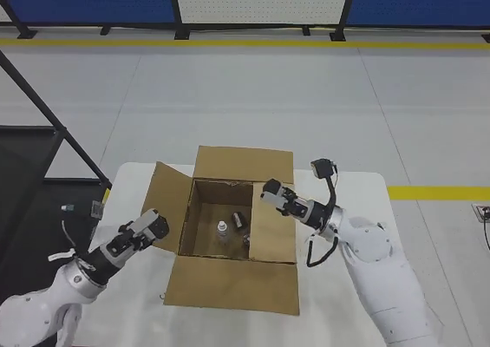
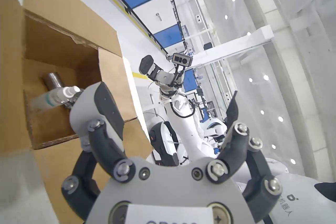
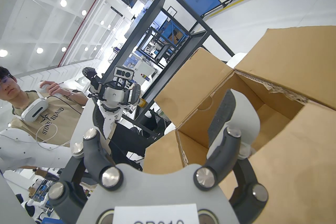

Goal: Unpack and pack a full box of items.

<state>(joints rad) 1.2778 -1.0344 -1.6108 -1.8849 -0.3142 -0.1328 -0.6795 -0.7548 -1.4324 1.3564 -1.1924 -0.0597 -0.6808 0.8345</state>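
Observation:
An open cardboard box (image 1: 227,282) stands mid-table with its flaps folded out. Inside lie a white bottle (image 1: 222,230) and two small dark items (image 1: 238,219). In the left wrist view the bottle (image 2: 52,97) lies beside a metal cylinder (image 2: 53,79). My left gripper (image 1: 149,227) hangs open over the box's left flap, nothing between its fingers (image 2: 107,107). My right gripper (image 1: 272,193) is open over the right flap near the box's far corner. In its own view the box (image 3: 275,72) sits just beyond one finger (image 3: 228,114).
The white table (image 1: 349,186) has bare room on both sides of the box. A black metal rack (image 1: 10,191) stands close on the left. A socket and cable (image 1: 486,212) lie on the floor at the right.

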